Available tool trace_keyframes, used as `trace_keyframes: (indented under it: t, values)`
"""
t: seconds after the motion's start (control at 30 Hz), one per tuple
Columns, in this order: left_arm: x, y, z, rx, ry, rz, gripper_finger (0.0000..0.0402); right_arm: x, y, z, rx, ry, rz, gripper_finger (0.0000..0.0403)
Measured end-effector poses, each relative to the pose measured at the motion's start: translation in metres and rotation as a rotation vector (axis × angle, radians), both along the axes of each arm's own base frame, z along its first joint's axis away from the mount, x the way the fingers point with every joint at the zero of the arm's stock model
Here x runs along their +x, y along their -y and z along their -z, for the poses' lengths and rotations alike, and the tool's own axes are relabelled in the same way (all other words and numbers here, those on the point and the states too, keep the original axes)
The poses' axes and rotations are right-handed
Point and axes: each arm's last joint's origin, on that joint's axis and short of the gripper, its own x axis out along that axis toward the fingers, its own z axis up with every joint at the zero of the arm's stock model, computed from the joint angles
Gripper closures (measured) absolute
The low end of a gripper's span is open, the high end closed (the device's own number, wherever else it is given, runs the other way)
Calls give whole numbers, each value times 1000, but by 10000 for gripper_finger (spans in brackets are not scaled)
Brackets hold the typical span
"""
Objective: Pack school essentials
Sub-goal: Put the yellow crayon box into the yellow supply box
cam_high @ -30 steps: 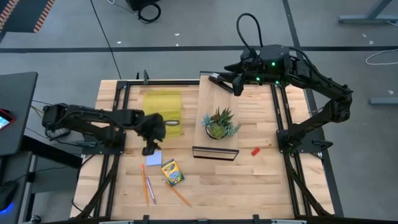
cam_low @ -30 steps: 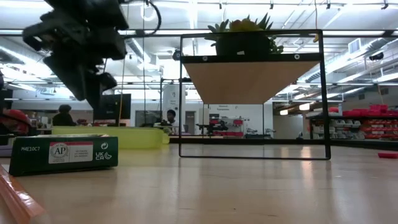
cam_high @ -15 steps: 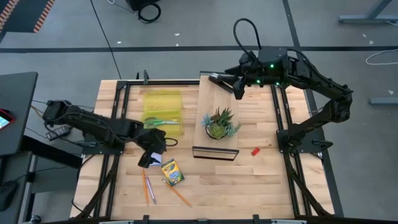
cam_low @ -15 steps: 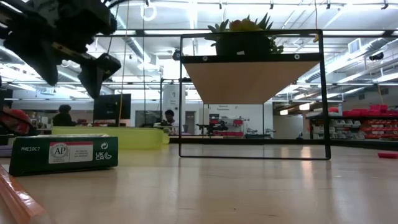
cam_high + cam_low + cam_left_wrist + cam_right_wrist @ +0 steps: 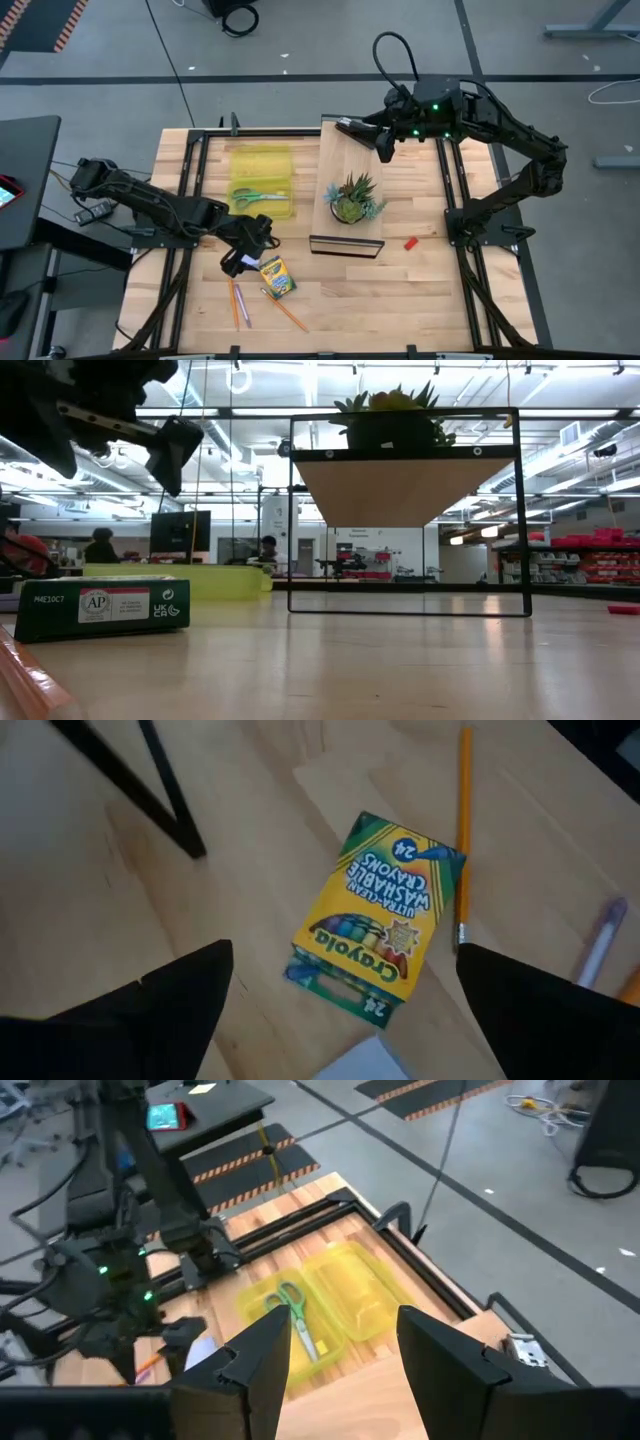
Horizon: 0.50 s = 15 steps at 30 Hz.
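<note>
**Left hand over the crayon box: line up before you close**

Your left hand (image 5: 340,1010) hangs just above the crayon box (image 5: 378,915), fingers spread wide, nothing held. The box lies flat on the worktop (image 5: 400,290), label up, skewed to the finger line in the wrist view. My read: next step is picking this box.

- Rotate the wrist so the fingers straddle the short width, not the diagonal. A corner grip will likely twist it out.
- Drop straight down. The pale blue pad (image 5: 240,265) sits right beside the box under the hand, so keep the fingertips off it.
- The orange pencil (image 5: 464,830) lies right alongside the box's far edge; a wide finger could drag it.
- Cardboard, light: close gently, lift level.

Farther out, the yellow tray (image 5: 262,180) already holds the scissors (image 5: 258,197), so it's the likely drop point. More pencils (image 5: 238,303) and the red block (image 5: 410,243) still lie loose on the worktop.

Farthest: the right hand (image 5: 335,1355) waits high near the back edge, fingers open, empty. Leave it parked.
</note>
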Motion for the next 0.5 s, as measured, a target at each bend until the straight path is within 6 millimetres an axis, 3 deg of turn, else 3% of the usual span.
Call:
trace_keyframes:
  t: [0.2,0.5]
  values:
    - [9,0,1,19,66,80,4,0,1,0,24,12,49,212]
    - [26,7,31,19,-5,203,2,2,-8,0,40,18,22,212]
